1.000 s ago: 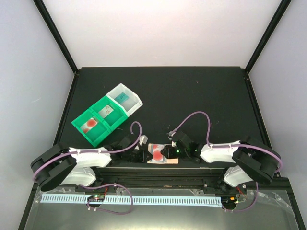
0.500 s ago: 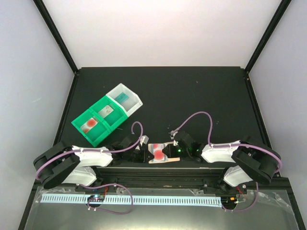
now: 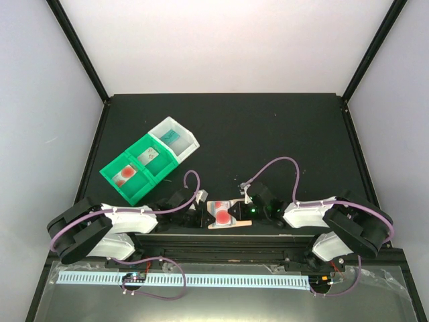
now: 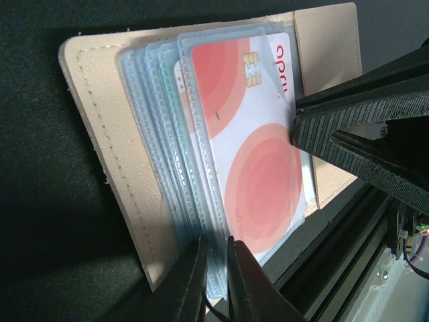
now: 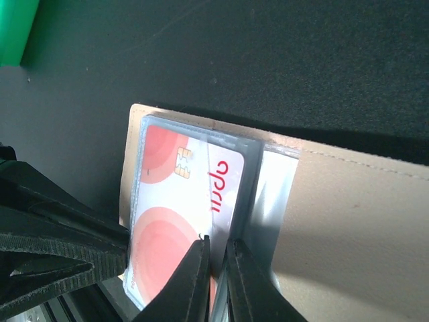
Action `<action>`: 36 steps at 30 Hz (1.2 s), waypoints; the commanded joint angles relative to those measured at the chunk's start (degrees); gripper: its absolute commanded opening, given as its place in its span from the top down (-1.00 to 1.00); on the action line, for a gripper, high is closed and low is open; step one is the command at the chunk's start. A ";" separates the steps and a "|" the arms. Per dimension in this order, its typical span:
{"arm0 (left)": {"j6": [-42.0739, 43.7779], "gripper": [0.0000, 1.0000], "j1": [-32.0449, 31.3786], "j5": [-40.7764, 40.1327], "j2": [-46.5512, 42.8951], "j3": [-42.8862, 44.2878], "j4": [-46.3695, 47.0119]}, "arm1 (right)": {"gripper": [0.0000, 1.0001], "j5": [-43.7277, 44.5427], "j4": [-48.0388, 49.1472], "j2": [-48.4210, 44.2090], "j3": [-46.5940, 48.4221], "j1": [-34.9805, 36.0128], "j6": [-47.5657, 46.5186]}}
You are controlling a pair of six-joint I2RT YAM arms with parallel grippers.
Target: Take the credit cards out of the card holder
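The card holder lies open at the table's near edge, its tan rim framing a stack of clear bluish sleeves. A white credit card with red circles sits in the top sleeve. My left gripper is shut on the sleeves' lower edge. My right gripper comes from the other side and is shut on the card's exposed edge. In the right wrist view the same card lies over the clear sleeves, short of the holder's tan panel.
A green bin and a white bin stand side by side at the left. They hold a red-blotched card, a pale card and a teal card. A black rail runs just under the holder.
My right gripper's jaws have closed onto the card's edge and the right arm has edged slightly to the right. The left gripper and the holder have stayed put.
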 commanded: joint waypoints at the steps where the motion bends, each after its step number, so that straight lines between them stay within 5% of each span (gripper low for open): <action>1: 0.02 0.76 -0.41 -1.67 1.07 -1.18 -2.18 | 0.85 -0.99 1.35 -1.00 -1.90 -1.23 -0.12; 16: -0.35 0.75 -0.41 -1.84 0.97 -1.18 -2.14 | 0.66 -5.46 7.55 2.31 -3.20 -1.91 1.99; 25: -0.22 0.75 -0.52 -1.95 1.37 -1.19 -2.22 | 0.85 -6.43 8.96 2.03 -3.93 -2.43 2.38; 36: 0.39 0.74 -0.71 -1.82 1.21 -1.00 -2.73 | 0.83 -12.76 11.29 2.56 -5.41 -5.95 1.20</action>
